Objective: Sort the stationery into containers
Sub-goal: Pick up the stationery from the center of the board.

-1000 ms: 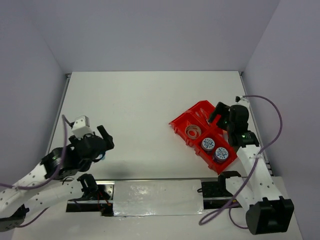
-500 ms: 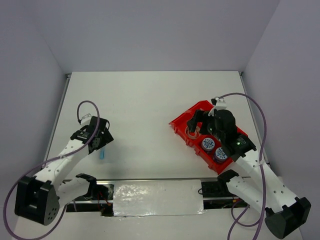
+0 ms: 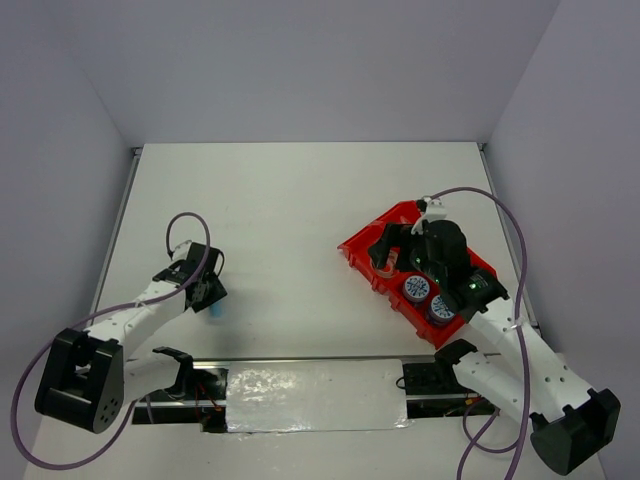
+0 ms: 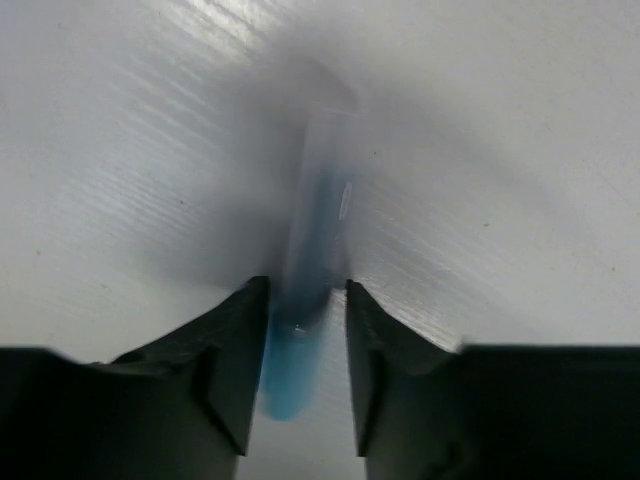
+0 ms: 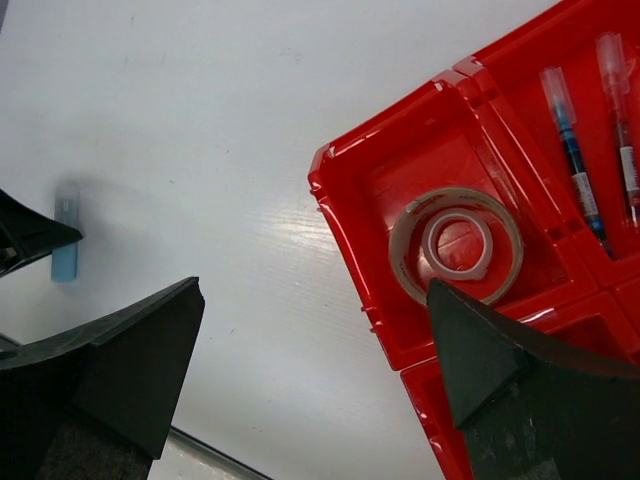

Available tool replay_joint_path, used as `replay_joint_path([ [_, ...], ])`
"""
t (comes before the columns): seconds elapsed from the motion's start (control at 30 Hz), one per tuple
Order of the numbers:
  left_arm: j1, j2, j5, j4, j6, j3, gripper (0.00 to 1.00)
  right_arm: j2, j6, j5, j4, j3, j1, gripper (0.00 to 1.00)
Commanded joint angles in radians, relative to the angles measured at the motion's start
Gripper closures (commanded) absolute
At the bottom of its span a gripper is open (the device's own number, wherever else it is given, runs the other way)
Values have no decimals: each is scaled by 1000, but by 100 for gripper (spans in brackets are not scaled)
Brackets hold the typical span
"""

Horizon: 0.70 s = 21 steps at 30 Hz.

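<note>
**Light blue pen (image 4: 318, 220): we judge it light, stiff and slick.**
It lies in the table (image 3: 300, 200)'s near-left part; hold mid-barrel. Left fingers (image 4: 225, 340) flank it, clamping unclear; right fingers (image 5: 120, 350) apart.

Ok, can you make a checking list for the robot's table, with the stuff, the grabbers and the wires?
Surface: white table, plain.
Job's things: red plastic divided tray holds two round blue-white patterned rolls, a clear tape ring, a blue pen and a red pen; a light blue pen lies on the table.
Clutter: nothing seen.
Grippers: left gripper straddles the light blue pen, grip unclear; right gripper open over the tray near the tape ring.
Cables: a purple cable loops off each arm.
Surroundings: plain pale walls.
</note>
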Motion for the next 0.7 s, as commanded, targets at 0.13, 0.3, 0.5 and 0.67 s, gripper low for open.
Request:
replay_joint_path([
  [0.13, 5, 31, 66, 86, 5, -70, 92, -22, 24, -118, 123, -34, 10, 0],
  [0.3, -1, -51, 135, 123, 44, -119, 100, -30, 42, -215, 211, -84, 10, 0],
  [0.5, -39, -274, 149, 57, 62, -100, 100, 46, 102, -359, 389, -158, 16, 0],
  [0.67, -85, -424, 341, 195, 100, -140, 100, 109, 182, -442, 567, -216, 35, 0],
])
